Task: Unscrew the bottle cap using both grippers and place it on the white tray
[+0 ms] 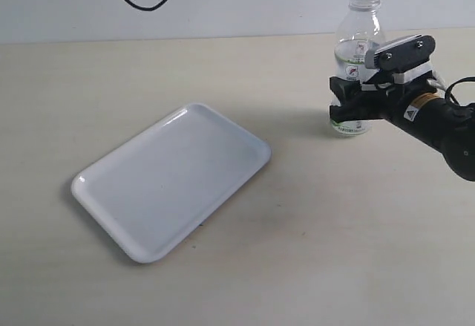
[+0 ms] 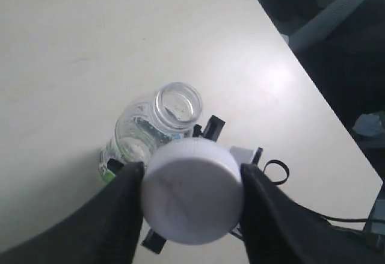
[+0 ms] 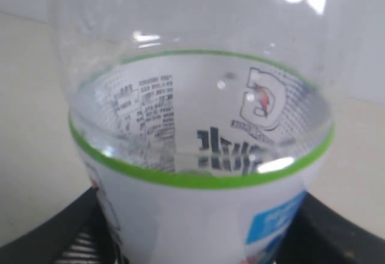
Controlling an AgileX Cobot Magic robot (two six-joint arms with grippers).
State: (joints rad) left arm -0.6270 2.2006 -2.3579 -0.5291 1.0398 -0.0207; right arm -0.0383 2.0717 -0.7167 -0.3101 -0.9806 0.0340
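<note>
The bottle (image 1: 355, 40) is held upright a little above the pale table (image 1: 319, 229) in the upper right of the exterior view. Its mouth is open and its threaded neck bare. The right gripper (image 1: 352, 105) comes in from the right edge of that view and is clamped on the bottle's lower body, over the white, green and blue label. One black finger (image 1: 340, 97) shows on the near side, and a grey-white block sits on top of the gripper. In the right wrist view the bottle fills nearly the whole picture. The green band at the top of the label and dark printed characters are seen through the clear plastic, and black finger pads press against the label on both sides.

The bottle cap (image 2: 192, 190) is off the bottle. In the left wrist view it is pinched between the two black fingers (image 2: 123, 213) of the left gripper (image 2: 192, 187), which is closed on its ribbed side, with its flat white top facing the camera. The cap is held close to the lens, nearer than the open mouth of the bottle, and apart from the neck.

The white tray (image 1: 171, 181) lies flat on the table in the lower left of the exterior view, turned at an angle to the table edge. It is well apart from the bottle, and nothing rests on it. A loop of black cable (image 1: 141, 1) hangs against the wall at the top of the frame
</note>
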